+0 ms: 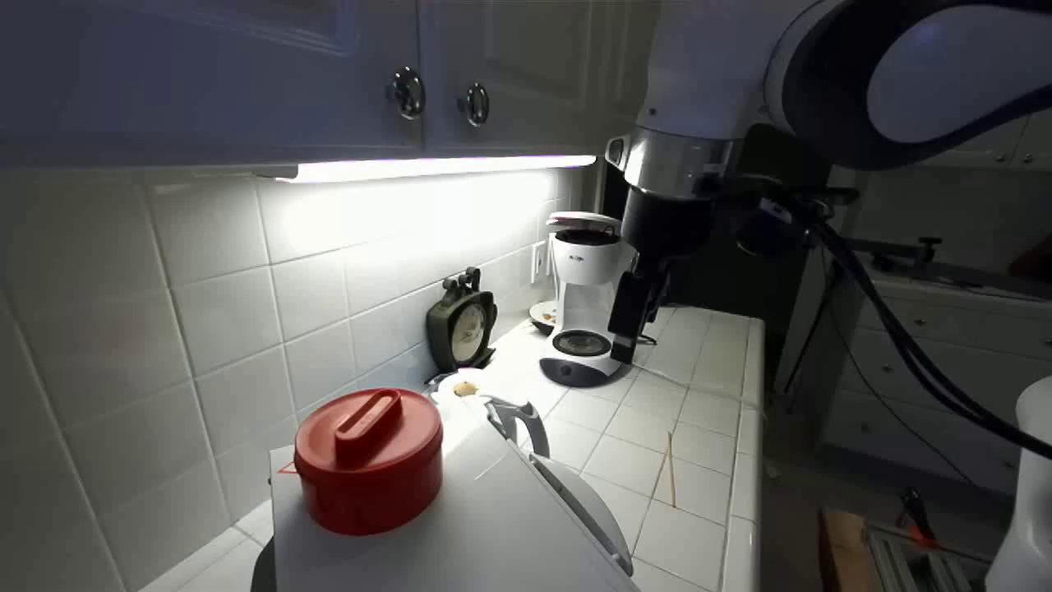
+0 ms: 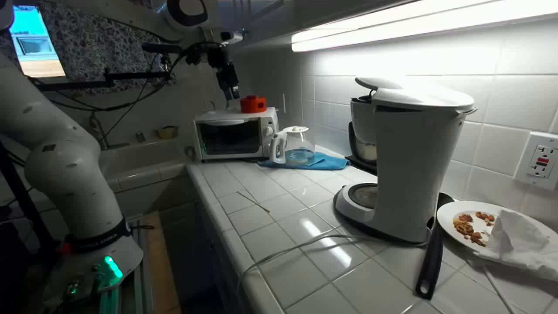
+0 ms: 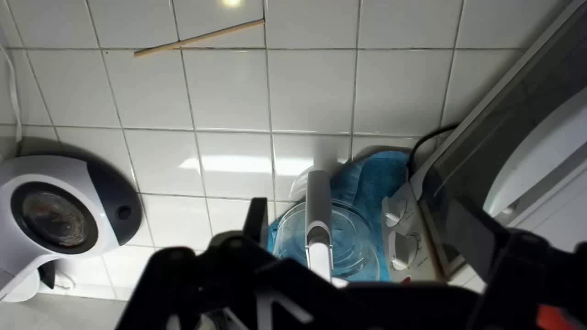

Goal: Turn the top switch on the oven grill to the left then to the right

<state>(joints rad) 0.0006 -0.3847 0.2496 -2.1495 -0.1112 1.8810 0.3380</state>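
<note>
The oven grill [image 2: 231, 114] is a white box with a dark glass door and a red round container [image 2: 253, 104] on top. It fills the near part of an exterior view [image 1: 493, 534] and the right side of the wrist view [image 3: 543, 153]. Its front panel carries two white knobs in the wrist view. The larger, nearer one, seemingly the top switch [image 3: 403, 251], also shows in an exterior view [image 2: 268, 131]. The lower knob [image 3: 396, 211] is beside it. My gripper [image 3: 369, 229] points down, open and empty, above the oven's front, apart from the knobs. It shows in both exterior views [image 1: 637, 329] [image 2: 232, 93].
A glass carafe [image 2: 301, 146] with a white handle stands on a blue cloth [image 2: 331, 161] right beside the knobs. A coffee maker [image 2: 405, 165], a clock [image 1: 467, 329], a thin stick [image 3: 199, 38] and a plate [image 2: 449, 209] are on the counter. Cabinets with a light [image 1: 444, 167] hang above.
</note>
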